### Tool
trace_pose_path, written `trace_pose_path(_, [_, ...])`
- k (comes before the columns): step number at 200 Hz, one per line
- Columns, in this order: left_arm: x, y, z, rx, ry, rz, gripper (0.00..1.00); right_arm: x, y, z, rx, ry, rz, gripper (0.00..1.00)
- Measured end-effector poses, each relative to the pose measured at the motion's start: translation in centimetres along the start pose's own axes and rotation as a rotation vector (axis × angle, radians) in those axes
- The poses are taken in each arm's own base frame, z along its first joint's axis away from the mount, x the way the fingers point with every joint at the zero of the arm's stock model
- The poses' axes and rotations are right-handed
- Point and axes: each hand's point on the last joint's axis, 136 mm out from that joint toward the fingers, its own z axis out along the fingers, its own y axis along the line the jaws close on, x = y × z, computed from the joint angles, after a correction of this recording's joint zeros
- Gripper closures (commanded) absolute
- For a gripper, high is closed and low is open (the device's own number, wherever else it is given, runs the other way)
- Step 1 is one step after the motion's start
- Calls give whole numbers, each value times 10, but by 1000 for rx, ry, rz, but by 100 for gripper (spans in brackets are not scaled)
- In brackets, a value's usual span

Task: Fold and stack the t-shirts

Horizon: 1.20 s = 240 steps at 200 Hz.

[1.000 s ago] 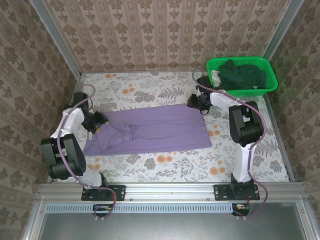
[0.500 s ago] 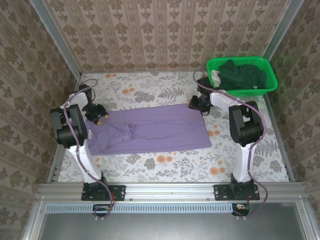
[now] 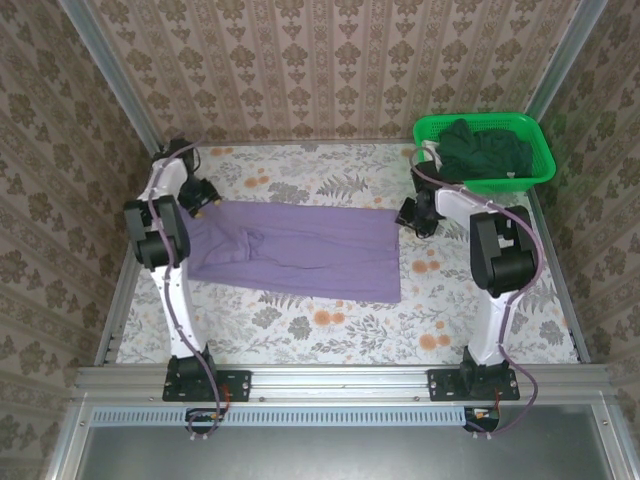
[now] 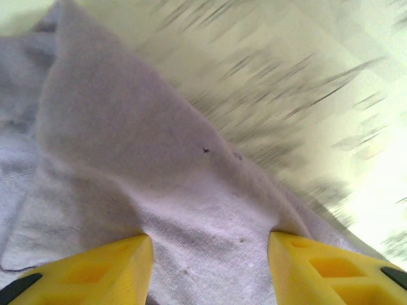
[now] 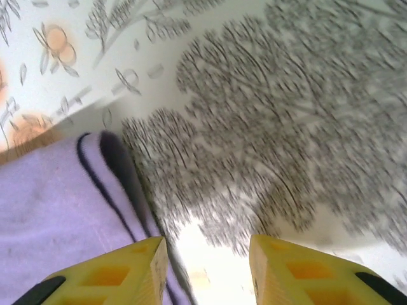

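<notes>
You have one container on the floral-covered table [image 3: 330, 180]: a bright green plastic basket [image 3: 500, 183] in the far right corner. Inside it lies a heap of dark green t-shirts [image 3: 485, 150], crumpled together, so you cannot count how many there are.

Counting the rest, you have one lavender-purple t-shirt [image 3: 300, 250], two arms and two grippers. The purple shirt lies spread on the table, well apart from the basket. It stretches between the two grippers and sits a little askew, its left end farther from the bases than its right. It has some wrinkles toward the left side.

Your left gripper [image 3: 203, 197] sits at the shirt's far left corner. In its wrist view the yellow fingers [image 4: 95, 267] stand apart, with purple cloth filling the space between them and rising in a ridge. You cannot tell from this whether the cloth is pinched or only lies there.

Your right gripper [image 3: 408, 215] is at the shirt's far right corner, near the basket. In its wrist view the yellow fingers [image 5: 108, 273] also stand apart, and the tablecloth shows through the gap. The shirt's dark-edged hem runs down against one finger. Whether that hem is caught, you cannot tell.
</notes>
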Motion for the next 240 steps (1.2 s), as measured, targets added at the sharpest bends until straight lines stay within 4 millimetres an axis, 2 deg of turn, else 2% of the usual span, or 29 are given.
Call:
trace_pose_path(20, [-25,-53,9,63,-79,72,43,12,-11,-23,2,-24,21,59])
trace_pose_path(31, [-30,-83,14,113,-121,109,42,18,-15,-40,-7,-50,20,59])
trace_pose_path(53, [-23,-138,18,220,-159,157,35,31,-17,-79,-56,-125,1,59])
trace_pose_path(77, [-9,-199,19,351,-193,201,31,48,-5,-114,-139,-195,-50,59])
trace_pose_path(89, [2,-226,18,414,-200,215,29,61,1,-121,-168,-201,-83,59])
trace_pose_path(106, [20,-260,13,478,-206,241,24,82,11,-122,-192,-181,-143,59])
trace_pose_path(126, [39,-290,-2,527,-215,275,16,113,23,-113,-220,-126,-218,59])
trace_pose_path(138, [51,-302,-12,537,-218,299,13,132,29,-108,-239,-81,-261,60])
trace_pose_path(157, [65,-305,-33,510,-222,314,9,157,40,-102,-267,-22,-330,61])
trace_pose_path(169, [68,-295,-52,470,-229,307,9,172,45,-99,-282,17,-376,62])
trace_pose_path(178, [70,-284,-74,444,-244,300,10,182,48,-97,-290,43,-406,64])
trace_pose_path(189, [71,-267,-106,414,-270,286,12,195,49,-94,-298,74,-436,66])
trace_pose_path(203, [75,-242,-149,384,-311,264,20,213,45,-88,-302,116,-471,67])
trace_pose_path(217, [86,-212,-187,360,-342,226,25,228,37,-77,-289,163,-488,67])
trace_pose_path(230, [101,-183,-205,329,-349,195,29,241,30,-65,-271,211,-494,66])
trace_pose_path(240, [116,-159,-205,295,-337,170,29,249,25,-55,-252,246,-495,66])
